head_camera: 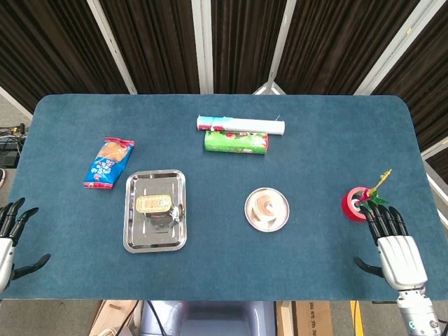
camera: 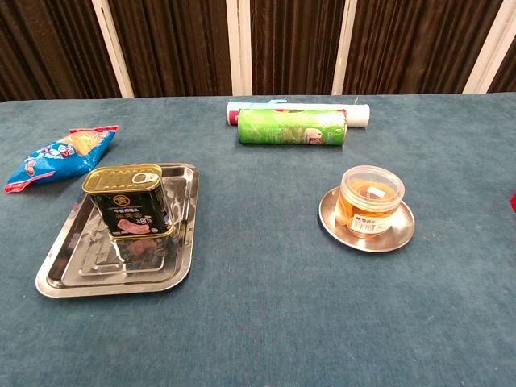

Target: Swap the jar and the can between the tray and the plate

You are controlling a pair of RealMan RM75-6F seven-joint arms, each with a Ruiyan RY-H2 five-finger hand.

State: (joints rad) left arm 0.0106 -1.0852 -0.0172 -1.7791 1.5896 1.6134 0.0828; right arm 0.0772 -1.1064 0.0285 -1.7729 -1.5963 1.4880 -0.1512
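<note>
A gold-topped rectangular can [head_camera: 155, 204] [camera: 129, 201] stands upright in the steel tray [head_camera: 138, 236] [camera: 72, 274] at the left of the table. A clear jar [head_camera: 266, 206] [camera: 370, 200] of amber contents sits on the small round metal plate [head_camera: 279, 220] [camera: 405, 234] right of centre. My left hand [head_camera: 10, 238] is at the table's near left edge, fingers spread, holding nothing. My right hand [head_camera: 394, 245] is at the near right edge, fingers spread and empty, just below a red roll. Neither hand shows in the chest view.
A green tube [head_camera: 236, 142] [camera: 292, 126] lies at the back centre with a white roll [head_camera: 241, 125] [camera: 355, 113] behind it. A blue snack bag [head_camera: 108, 163] [camera: 58, 155] lies left of the tray. A red roll [head_camera: 357, 204] with a green sprig stands at the right.
</note>
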